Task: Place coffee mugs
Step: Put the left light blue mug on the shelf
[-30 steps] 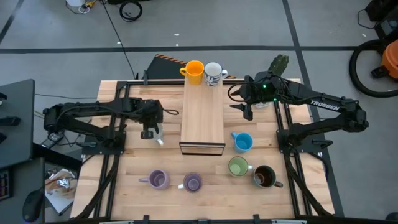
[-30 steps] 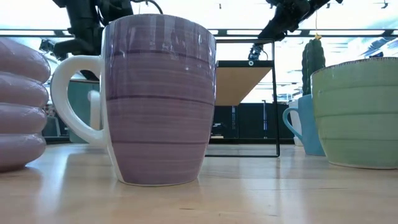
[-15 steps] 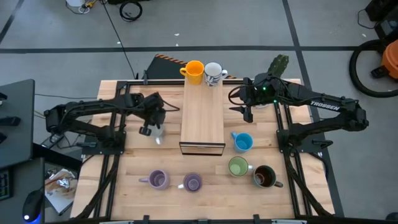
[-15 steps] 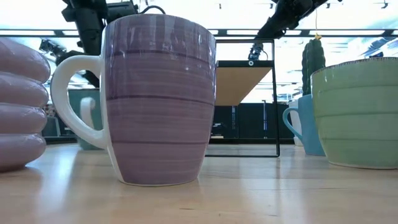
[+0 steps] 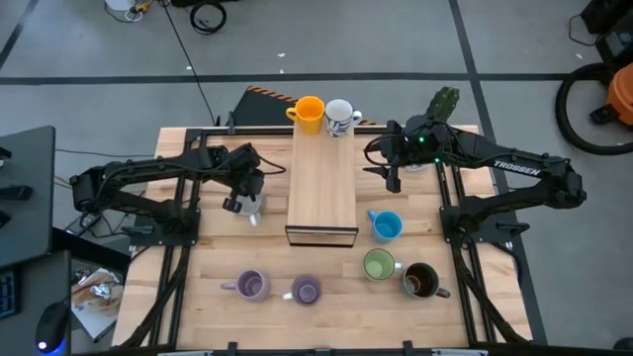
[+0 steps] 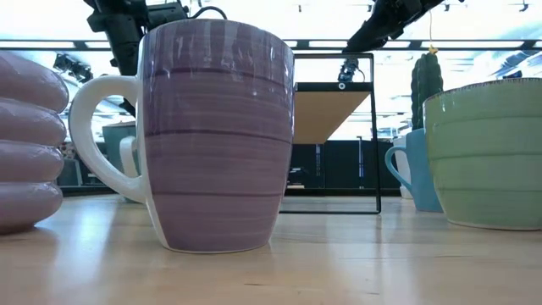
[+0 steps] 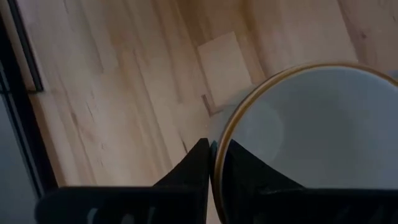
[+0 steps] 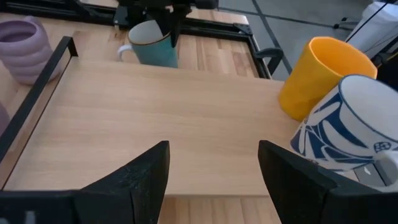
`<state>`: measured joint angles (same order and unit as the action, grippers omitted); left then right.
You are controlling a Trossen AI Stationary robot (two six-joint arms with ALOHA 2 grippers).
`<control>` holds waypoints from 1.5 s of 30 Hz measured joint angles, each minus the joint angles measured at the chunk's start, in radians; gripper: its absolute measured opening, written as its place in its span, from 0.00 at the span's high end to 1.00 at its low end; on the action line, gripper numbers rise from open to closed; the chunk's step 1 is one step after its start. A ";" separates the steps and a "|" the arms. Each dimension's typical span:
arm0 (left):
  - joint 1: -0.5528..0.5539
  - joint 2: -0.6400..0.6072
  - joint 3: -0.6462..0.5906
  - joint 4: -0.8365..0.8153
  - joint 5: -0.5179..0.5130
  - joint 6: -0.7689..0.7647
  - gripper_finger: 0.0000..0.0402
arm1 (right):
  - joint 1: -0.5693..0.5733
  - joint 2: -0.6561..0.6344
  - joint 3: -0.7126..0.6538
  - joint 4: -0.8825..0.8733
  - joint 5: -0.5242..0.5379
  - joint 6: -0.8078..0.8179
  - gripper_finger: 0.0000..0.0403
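Wooden boards make up the table (image 5: 208,287), and a raised wooden shelf (image 5: 321,188) stands in the middle of it. At the far end of the shelf sit the orange mug (image 5: 309,114) and the white patterned mug (image 5: 339,117), side by side and touching.

The left gripper (image 5: 240,203) is on the left side of the table, just beside the shelf. Its fingers (image 7: 200,163) pinch the rim of the plain white mug (image 7: 311,134), one finger inside and one outside. From the right wrist camera this mug (image 8: 151,43) looks pale blue-green on the outside, and it is on the table or just above it; the pictures do not show which.

The right gripper (image 5: 393,180) hangs over the right side of the table, near the far end of the shelf. Its fingers (image 8: 134,174) are spread wide and hold nothing.

The blue mug (image 5: 386,225) stands on the table just to the right of the shelf's near end. Nearer still are the green mug (image 5: 379,264) and the dark brown mug (image 5: 420,281), close together. Two purple mugs stand at the near edge: the ribbed purple mug (image 5: 249,286) on the left and the striped purple mug (image 5: 306,291) beside it. A green cactus (image 5: 443,102) stands at the far right corner.
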<state>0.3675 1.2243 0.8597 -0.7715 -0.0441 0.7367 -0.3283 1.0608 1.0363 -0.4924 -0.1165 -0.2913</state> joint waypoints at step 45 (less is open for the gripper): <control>-0.299 -0.002 0.228 -0.361 -0.182 -0.996 0.46 | 0.000 0.000 0.000 0.021 0.043 0.010 0.38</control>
<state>0.0688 1.2228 1.0872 -1.1324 -0.2260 -0.2597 -0.3283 1.0607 1.0363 -0.4714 -0.0734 -0.2816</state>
